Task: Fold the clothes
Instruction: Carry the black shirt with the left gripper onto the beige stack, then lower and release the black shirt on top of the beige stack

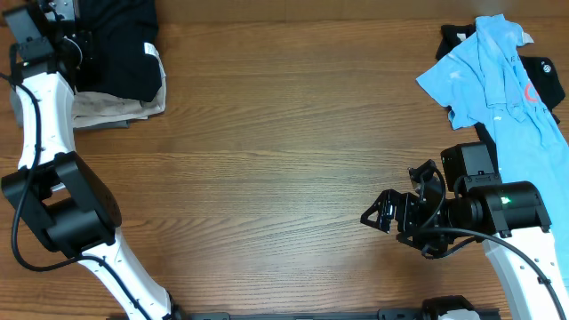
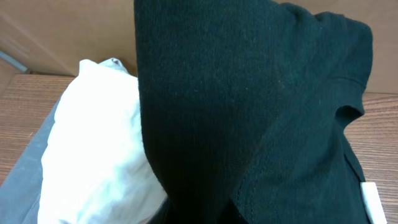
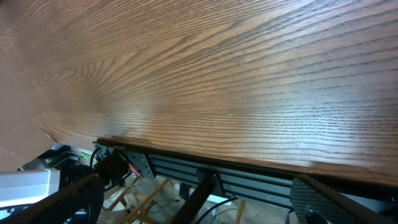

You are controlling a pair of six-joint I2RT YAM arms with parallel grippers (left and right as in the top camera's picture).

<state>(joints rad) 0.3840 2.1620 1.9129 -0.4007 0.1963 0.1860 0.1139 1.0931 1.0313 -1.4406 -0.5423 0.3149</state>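
wooden table (image 1: 284, 133). far left: black shirt (image 1: 116, 44) atop beige garment (image 1: 116, 108). far right: light blue polo (image 1: 498, 80) over black garment (image 1: 549, 71).

Bright, even light; faint sheen on the table (image 3: 149, 118); shadows soft.

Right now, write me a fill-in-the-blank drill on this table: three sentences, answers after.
1. The polo on the right is light ____.
2. The right tool hangs over the wooden table with its jaws ____.
3. On the left, the shirt topping the pile is ____.
Missing words: blue; open; black.
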